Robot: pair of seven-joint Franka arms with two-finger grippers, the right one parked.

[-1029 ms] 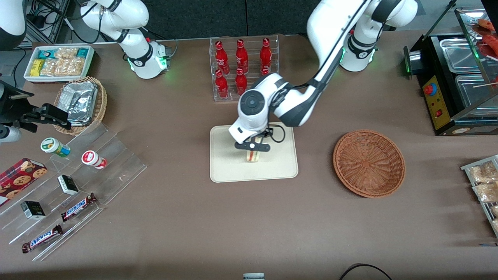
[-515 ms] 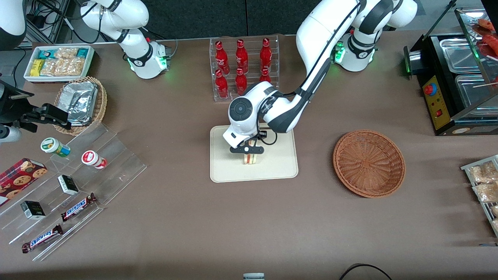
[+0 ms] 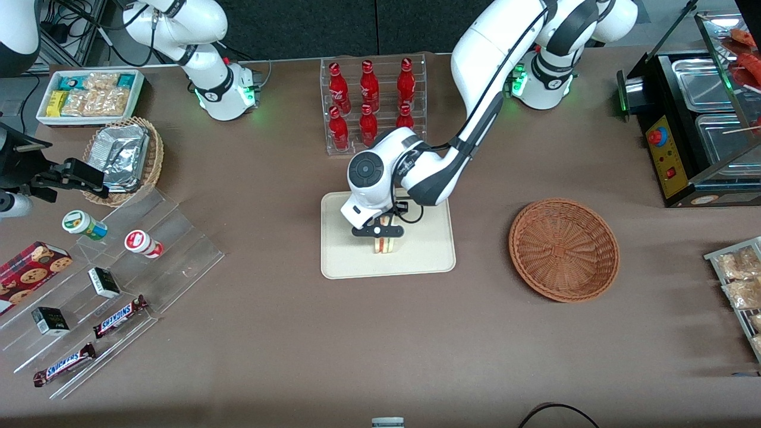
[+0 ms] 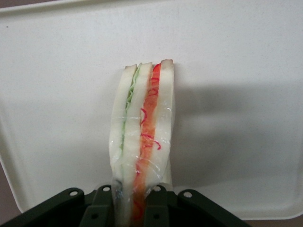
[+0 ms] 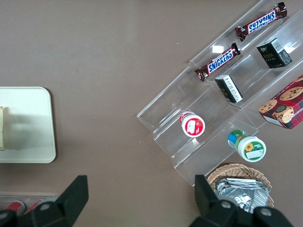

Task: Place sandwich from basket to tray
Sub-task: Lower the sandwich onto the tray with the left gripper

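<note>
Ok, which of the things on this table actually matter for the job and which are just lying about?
Part of the job:
sandwich, held by the gripper over the tray
tray
basket, toward the working arm's end

Just lying about:
red bottles
Snickers bars
foil packets
cookie box

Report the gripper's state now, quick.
Gripper: shut on the sandwich, over the tray.

Sandwich [image 4: 142, 142] in claw [image 4: 131, 208], over tray [image 4: 246, 94]
</note>
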